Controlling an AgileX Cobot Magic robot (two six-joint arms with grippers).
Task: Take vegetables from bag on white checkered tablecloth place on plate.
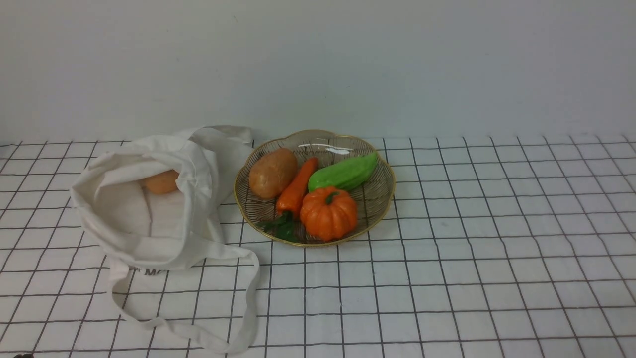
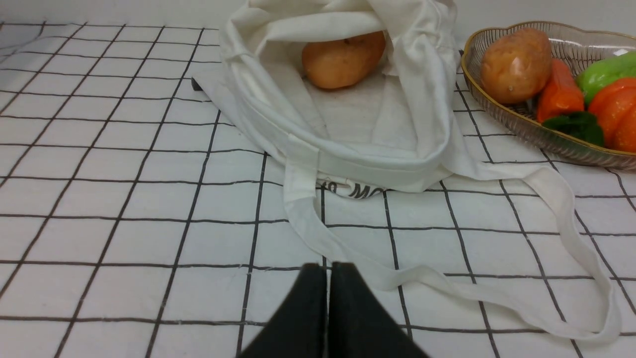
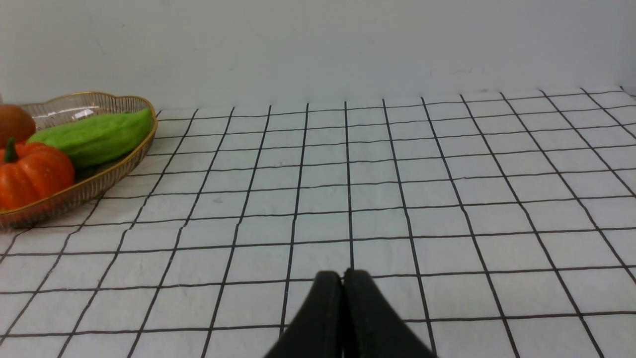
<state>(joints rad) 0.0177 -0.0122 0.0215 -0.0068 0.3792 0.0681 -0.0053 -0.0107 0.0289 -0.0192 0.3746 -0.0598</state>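
The white bag (image 1: 149, 199) lies open at the left of the checkered tablecloth (image 1: 447, 278); one potato (image 1: 161, 182) rests inside it, also in the left wrist view (image 2: 343, 59). The plate (image 1: 382, 209) beside it holds a second potato (image 1: 272, 172), a carrot (image 1: 297, 188), a pumpkin (image 1: 328, 213) and a green vegetable (image 1: 344, 172). My left gripper (image 2: 328, 271) is shut and empty, on the near side of the bag, close to its strap (image 2: 427, 281). My right gripper (image 3: 343, 278) is shut and empty over bare cloth, well to the side of the plate (image 3: 99, 181). Neither gripper shows in the front view.
The bag's long strap (image 1: 248, 298) loops across the cloth toward the front edge. Dark printed letters (image 2: 357, 190) show under the bag's folded rim. A plain wall (image 1: 318, 64) stands behind the table.
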